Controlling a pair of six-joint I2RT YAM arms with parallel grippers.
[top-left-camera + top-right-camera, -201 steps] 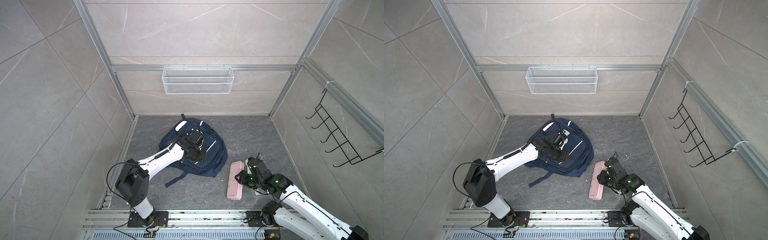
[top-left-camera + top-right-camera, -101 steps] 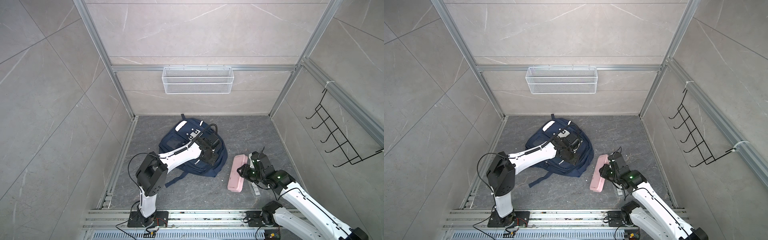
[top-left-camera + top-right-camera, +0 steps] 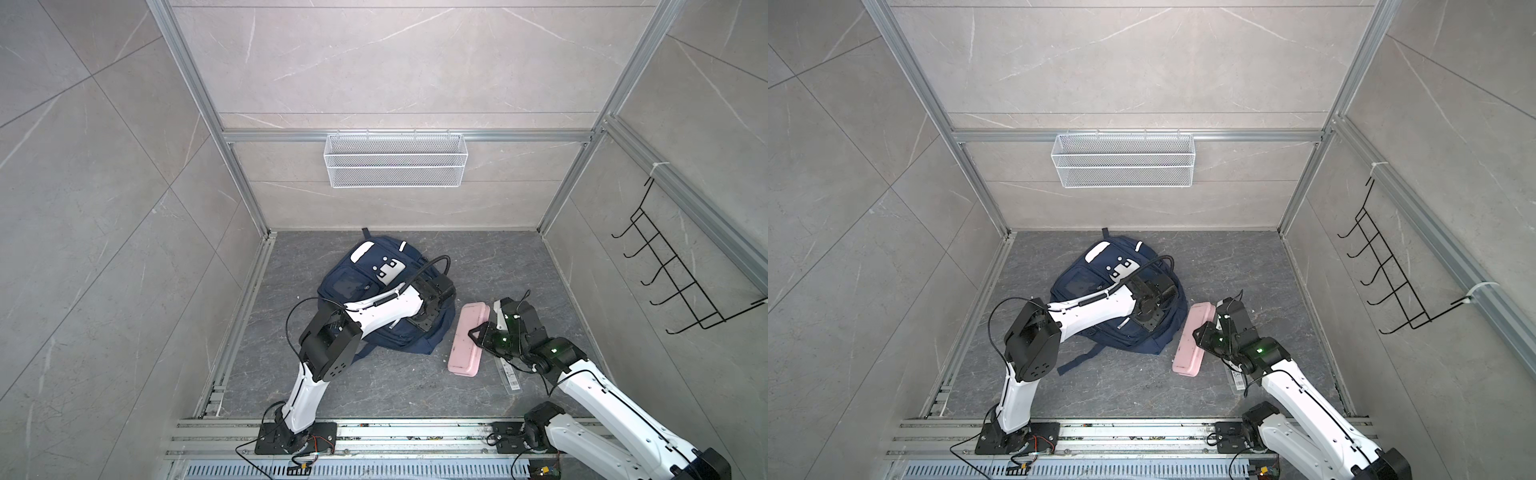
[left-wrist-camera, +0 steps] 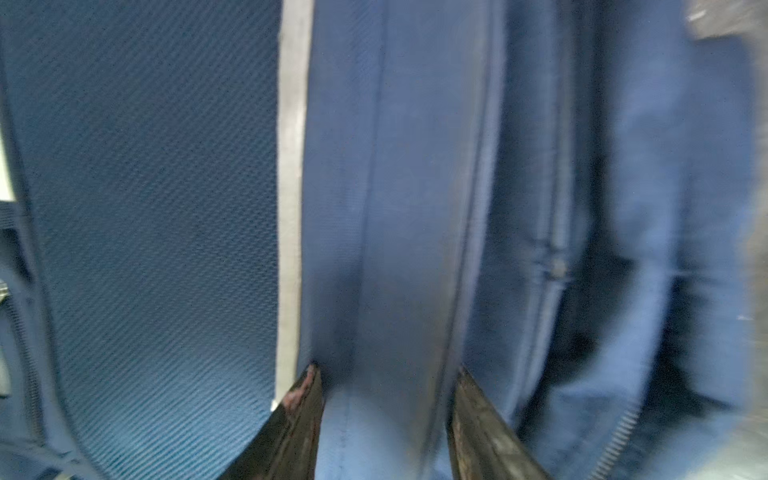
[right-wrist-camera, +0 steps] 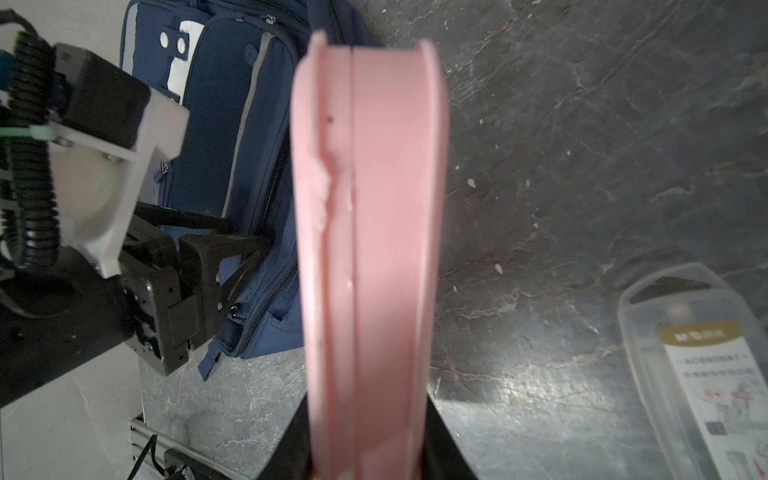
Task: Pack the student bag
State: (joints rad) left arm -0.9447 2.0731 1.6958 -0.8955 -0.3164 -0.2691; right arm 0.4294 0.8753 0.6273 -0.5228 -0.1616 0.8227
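The student bag (image 3: pixel 365 286) (image 3: pixel 1088 286) lies flat on the dark floor, navy with white patches, in both top views. My left gripper (image 3: pixel 420 319) (image 3: pixel 1145 320) points down onto the bag's right side. In the left wrist view my left gripper (image 4: pixel 386 370) is open, its fingertips (image 4: pixel 307 399) resting on the blue fabric astride a seam ridge beside the silver stripe (image 4: pixel 291 208). My right gripper (image 3: pixel 482 332) (image 3: pixel 1204 334) (image 5: pixel 368 411) is shut on a pink pencil case (image 3: pixel 465 345) (image 3: pixel 1190 345) (image 5: pixel 365 208), held on its edge just right of the bag.
A clear plastic packet with a printed label (image 3: pixel 510 374) (image 3: pixel 1235 376) (image 5: pixel 702 374) lies on the floor under my right arm. A white wire basket (image 3: pixel 395 166) hangs on the back wall and a black hook rack (image 3: pixel 665 286) on the right wall. Aluminium rails (image 3: pixel 374 432) run along the front.
My left gripper has turned and come down over the right side of the bag. My right gripper has carried the pink case a little away from the front rails and closer to the bag.
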